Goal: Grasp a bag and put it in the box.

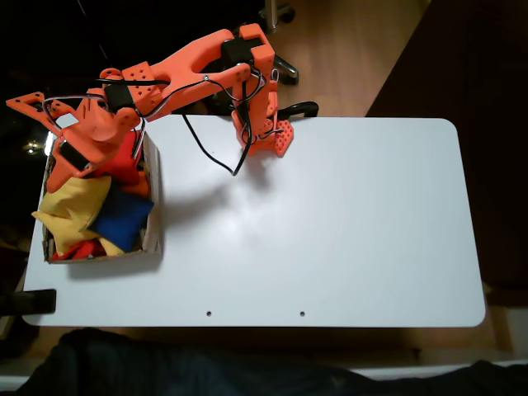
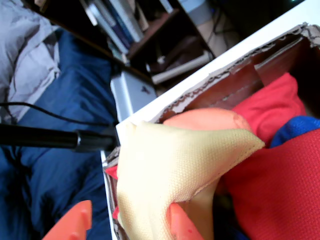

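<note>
Cardboard, brown and low-walled, forms the small rectangular box [image 1: 153, 216] at the left end of the white table [image 1: 330, 223] in the fixed view, and it is crowded with fabric beanbags. A square, pillow-like golden-yellow beanbag [image 1: 73, 208] lies at its left side, touching a dark blue beanbag [image 1: 122, 218] to its right, with red fabric [image 1: 91, 247] showing beneath them. The orange plastic arm [image 1: 190, 66] reaches leftward from its base [image 1: 268, 136] at the table's rear edge, and its two-finger gripper [image 1: 64, 169] hangs over the box's upper left corner, directly above the yellow bag.

In the wrist view, an orange fingertip [image 2: 181, 225] presses into the golden-yellow beanbag [image 2: 175, 170], which bulges and folds between the jaws; the gripper [image 2: 125, 225] is opening, and the second finger [image 2: 70, 225] sits apart at the left. To the right lie a red beanbag [image 2: 280, 190] and a sliver of blue one [image 2: 295, 127], bounded by the torn box wall [image 2: 225, 82].
</note>
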